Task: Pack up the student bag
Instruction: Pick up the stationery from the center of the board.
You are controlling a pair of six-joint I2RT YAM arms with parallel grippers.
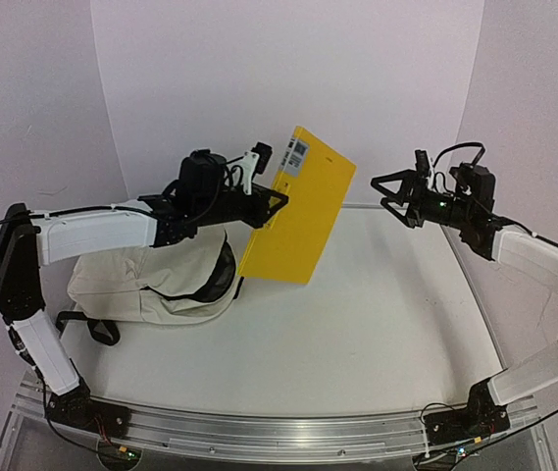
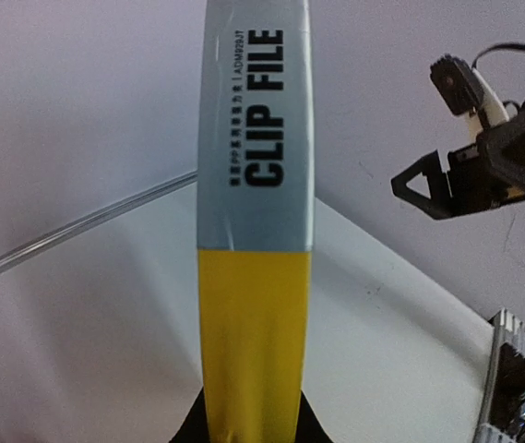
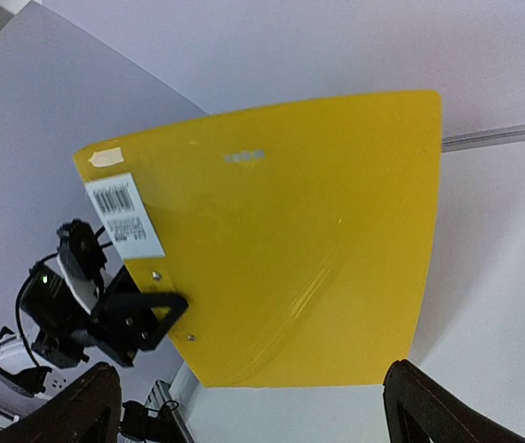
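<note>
Cream fabric with black straps: the student bag (image 1: 146, 285) lies slumped on the table (image 1: 377, 334) by its left edge, about halfway between the near and far edges, under my left forearm. My left pincer (image 1: 274, 201) hangs above the bag and just to its right, not touching it. The bag's black-lined mouth faces right, toward the table's middle, below that pincer.

My left pincer is closed down narrow on the left edge of a yellow clip file (image 1: 303, 211). It holds the file upright and tilted. The file's lower left corner comes down just beside the bag's mouth; whether it touches the bag or the table I cannot tell.

My right pincer (image 1: 388, 196) is over the right part of the table near the far edge, well apart from the bag, with the file between them. Its jaws are spread wide and have hold of nothing, and a gap shows between them and the file's right edge.

I count one bag, one clip file, one barcode sticker (image 1: 296, 154) at the file's upper corner, one grey band (image 2: 255, 129) printed CLIP FILE along its spine, and two pincers
</note>
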